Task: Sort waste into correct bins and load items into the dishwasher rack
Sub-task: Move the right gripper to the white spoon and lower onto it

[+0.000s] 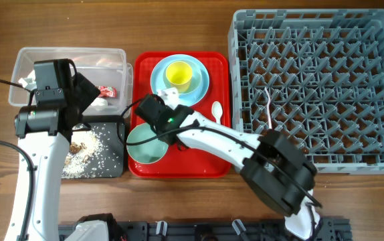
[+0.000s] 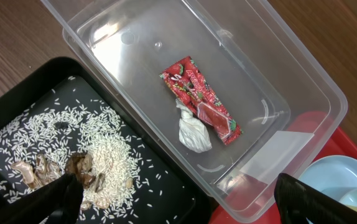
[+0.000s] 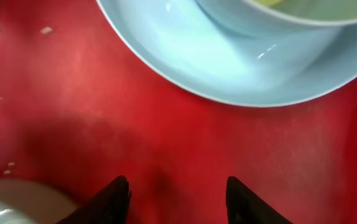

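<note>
The right pincer (image 3: 178,202) stands half open above the flat red tray (image 3: 135,124). Between its two dark fingers only smooth red plastic shows, so it holds nothing. I cannot tell if the tips touch the tray. It is between the round light blue plate (image 3: 185,56), glossy and shallow, and the rim of the mint green bowl (image 1: 145,144) near the tray's front left corner. The small yellow cup (image 1: 178,73) stands in a light blue bowl on the plate, and the white plastic spoon (image 1: 217,112) lies by the tray's right edge.

The left pincer (image 2: 185,202) is spread fully wide and empty, over the border of the two bins at the left end of the bench. In the clear rectangular tub (image 2: 303,81) lie the crinkled red wrapper (image 2: 200,99) and the crumpled white tissue (image 2: 193,132), touching each other. In the shallow black tray (image 2: 17,112) pale rice grains (image 2: 97,155) are scattered with some brown bits.

The grey pegged rack (image 1: 379,40) fills the right end of the bench.
</note>
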{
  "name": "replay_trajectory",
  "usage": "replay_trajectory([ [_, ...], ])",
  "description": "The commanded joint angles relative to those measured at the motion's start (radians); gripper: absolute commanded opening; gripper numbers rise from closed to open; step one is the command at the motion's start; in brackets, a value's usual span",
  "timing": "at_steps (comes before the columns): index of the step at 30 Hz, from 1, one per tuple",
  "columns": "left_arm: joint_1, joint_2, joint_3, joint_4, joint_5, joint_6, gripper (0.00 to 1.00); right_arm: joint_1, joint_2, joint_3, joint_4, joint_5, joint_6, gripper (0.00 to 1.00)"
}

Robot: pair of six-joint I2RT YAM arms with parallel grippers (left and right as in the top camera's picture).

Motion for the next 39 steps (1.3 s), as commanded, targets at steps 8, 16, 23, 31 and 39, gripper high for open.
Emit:
replay_trajectory([
  [8, 0.005, -0.009, 0.012, 0.0, -0.006, 0.016, 1.0, -0.019, 0.041, 0.009, -0.001, 0.044, -0.006, 0.51],
  [16, 0.005, -0.009, 0.012, 0.0, -0.006, 0.016, 1.0, -0.055, -0.024, 0.01, -0.111, 0.116, 0.052, 0.52],
  [23, 0.005, -0.009, 0.012, 0.0, -0.006, 0.016, 1.0, -0.138, -0.032, 0.009, -0.233, 0.071, 0.128, 0.53],
  [31, 0.005, -0.009, 0.012, 0.0, -0.006, 0.016, 1.0, -0.193, -0.03, 0.003, -0.259, -0.014, 0.124, 0.53],
  [39, 0.005, -0.009, 0.012, 0.0, -0.006, 0.016, 1.0, -0.214, -0.028, -0.057, -0.232, -0.018, 0.126, 0.54],
])
